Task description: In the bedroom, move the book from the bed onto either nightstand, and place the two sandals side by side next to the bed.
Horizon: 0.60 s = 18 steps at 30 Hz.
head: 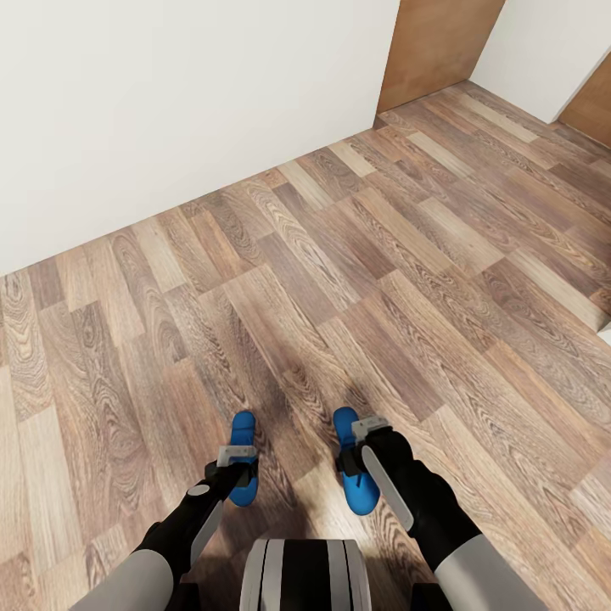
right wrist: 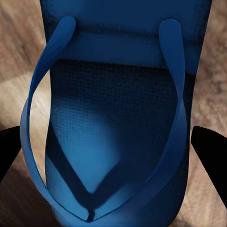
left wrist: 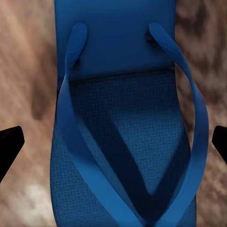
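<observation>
We look down on a wood-plank floor that runs from the middle of the head view out toward 1 o'clock, where it meets a white wall and a brown wooden door; a second strip of brown wood shows at 2 o'clock by the right edge.

At 6 o'clock sits our own trunk, with both arms reaching forward. Our left gripper hangs over the left sandal at about 7 o'clock, and our right gripper over the right sandal at about 5 o'clock. The two blue sandals lie apart on the planks, roughly parallel, toes pointing toward us.

In the left wrist view the left sandal lies between the two dark fingertips, which stand wide apart and clear of its edges, gripping nothing. In the right wrist view the right sandal sits between the fingertips, which hold it.
</observation>
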{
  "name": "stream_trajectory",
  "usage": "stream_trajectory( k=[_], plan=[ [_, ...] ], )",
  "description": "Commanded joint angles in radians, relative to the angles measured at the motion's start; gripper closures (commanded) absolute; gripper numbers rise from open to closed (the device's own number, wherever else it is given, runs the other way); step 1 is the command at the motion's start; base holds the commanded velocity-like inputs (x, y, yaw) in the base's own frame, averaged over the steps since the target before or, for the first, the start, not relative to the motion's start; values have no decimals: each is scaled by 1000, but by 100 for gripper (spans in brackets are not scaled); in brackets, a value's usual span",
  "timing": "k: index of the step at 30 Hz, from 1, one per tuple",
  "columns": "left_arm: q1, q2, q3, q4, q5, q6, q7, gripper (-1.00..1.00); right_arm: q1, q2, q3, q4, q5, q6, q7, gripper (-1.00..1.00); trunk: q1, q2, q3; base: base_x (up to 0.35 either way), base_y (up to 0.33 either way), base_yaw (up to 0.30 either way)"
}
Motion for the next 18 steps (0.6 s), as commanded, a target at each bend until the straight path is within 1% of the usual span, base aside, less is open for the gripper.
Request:
stream_trajectory(
  k=[1, 6, 11, 18],
  plan=[
    [0, 1, -4, -1, 5, 4, 2, -100, -1, 0, 3, -1, -10, 3, -10, 100, 0, 0, -1, 0, 0, 0],
    [0, 0, -4, -2, 5, 4, 1, -100, -1, 0, 6, -1, -10, 3, -10, 100, 0, 0, -1, 0, 0, 0],
    [0, 0, -4, -2, 6, 4, 1, -100, -1, 0, 7, -1, -10, 3, -10, 100, 2, -1, -20, 0, 0, 0],
    [0, 0, -4, -2, 6, 4, 1, -100, -1, 0, 7, -1, -10, 3, -10, 100, 2, -1, -20, 0, 0, 0]
  ],
)
